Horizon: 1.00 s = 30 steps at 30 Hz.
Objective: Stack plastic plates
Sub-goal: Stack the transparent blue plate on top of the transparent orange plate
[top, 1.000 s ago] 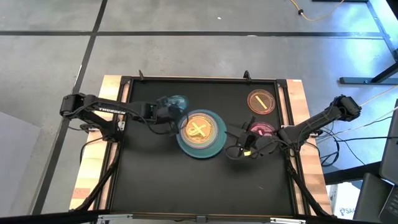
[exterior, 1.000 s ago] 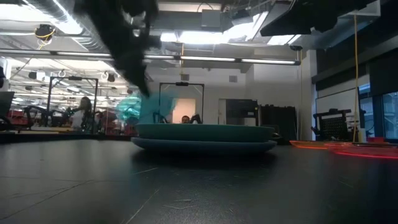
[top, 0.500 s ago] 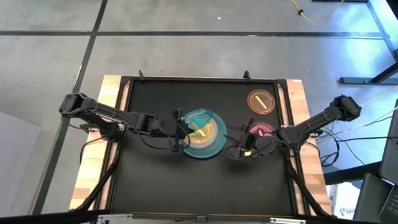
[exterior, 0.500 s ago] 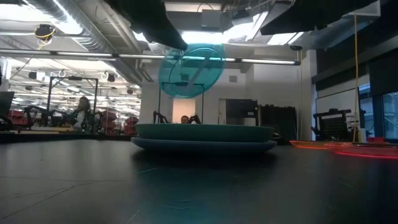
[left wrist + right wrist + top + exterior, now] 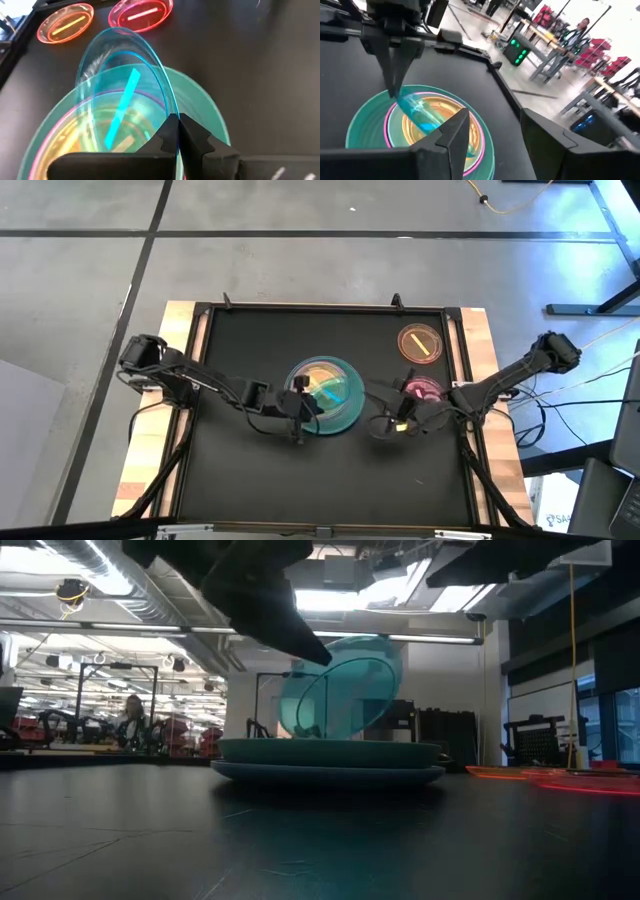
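My work surface was a black table point(image 5: 240, 470) in a wooden frame, standing on grey concrete; beyond it lay an open workshop where a person point(image 5: 129, 720) sat far off. The stack point(image 5: 328, 396) sat mid-table: a teal plate point(image 5: 205, 115) holding a pink plate point(image 5: 387, 131) with an amber plate point(image 5: 440, 117) inside. My left gripper point(image 5: 300, 402) was clamped on the rim of the blue plate point(image 5: 125, 95), held tilted over that stack. The orange plate point(image 5: 419, 343) and magenta plate point(image 5: 421, 389) lay to the right. My right gripper point(image 5: 395, 423) hovered near the magenta one, fingers spread apart.
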{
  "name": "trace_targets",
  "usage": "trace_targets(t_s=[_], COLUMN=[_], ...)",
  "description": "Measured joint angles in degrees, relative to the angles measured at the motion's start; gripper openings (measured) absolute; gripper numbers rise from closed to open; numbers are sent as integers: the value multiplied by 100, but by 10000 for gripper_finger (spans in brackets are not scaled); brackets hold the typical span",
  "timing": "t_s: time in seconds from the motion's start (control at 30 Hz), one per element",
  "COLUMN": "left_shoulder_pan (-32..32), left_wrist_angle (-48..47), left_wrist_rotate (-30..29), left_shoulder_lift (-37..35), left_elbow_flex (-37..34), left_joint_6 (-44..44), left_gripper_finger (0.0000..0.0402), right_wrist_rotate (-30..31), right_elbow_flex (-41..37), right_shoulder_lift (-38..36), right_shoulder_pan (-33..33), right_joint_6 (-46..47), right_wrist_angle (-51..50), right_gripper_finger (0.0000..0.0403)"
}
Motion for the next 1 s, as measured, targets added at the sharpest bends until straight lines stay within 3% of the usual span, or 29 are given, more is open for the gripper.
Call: trace_targets(t_s=[0.27, 0.47, 0.77, 1.0], left_shoulder_pan=[-112, -43, 120, 180], left_wrist_angle=[140, -573, -1022, -1105], left_wrist_rotate=[-1, -678, -594, -412], left_shoulder_lift=[294, 301, 301, 272], left_elbow_flex=[0, 2, 2, 2], left_joint_6=[-7, 233, 99, -35], left_gripper_finger=[2, 2, 5, 73], right_wrist_rotate=[346, 340, 296, 294], right_elbow_flex=[0, 0, -2, -4], right_shoulder_lift=[-270, -270, -234, -233], right_shoulder_pan=[443, 440, 426, 426], right_joint_6=[-255, -194, 83, 139], right_wrist_angle=[-28, -168, -475, -476], right_gripper_finger=[172, 172, 172, 172])
